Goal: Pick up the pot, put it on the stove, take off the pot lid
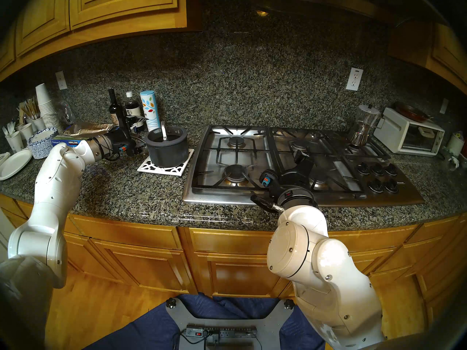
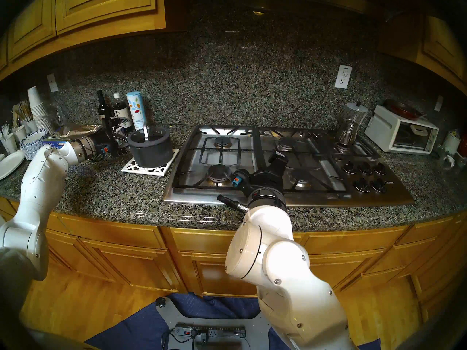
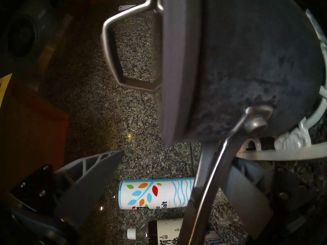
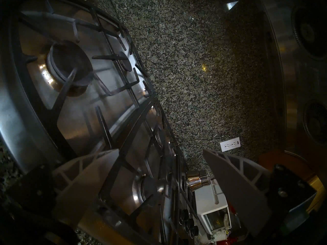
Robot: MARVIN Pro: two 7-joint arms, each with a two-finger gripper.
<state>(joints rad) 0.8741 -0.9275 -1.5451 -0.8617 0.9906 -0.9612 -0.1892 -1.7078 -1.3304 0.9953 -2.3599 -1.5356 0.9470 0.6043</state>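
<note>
The dark grey pot (image 1: 168, 150) stands on a white trivet (image 1: 161, 168) left of the stove (image 1: 255, 150). The pot lid (image 1: 165, 137) sits on it, silver handle up. My left gripper (image 1: 137, 136) is open at the pot's left side, turned on its side. In the left wrist view the pot's long handle (image 3: 210, 168) runs between the fingers of the left gripper (image 3: 164, 151), close to one of them, ungripped. The lid's handle (image 3: 110, 50) and the pot wall (image 3: 256, 62) fill that view. My right gripper (image 1: 302, 157) hovers open and empty over the stove's front middle (image 4: 74, 115).
A salt canister (image 1: 150, 109), two dark bottles (image 1: 123, 109), paper cups (image 1: 46, 107), plates and a foil box crowd the counter left of and behind the pot. A glass coffee maker (image 1: 364, 124) sits on the back right burner, a white toaster oven (image 1: 409, 137) beyond it.
</note>
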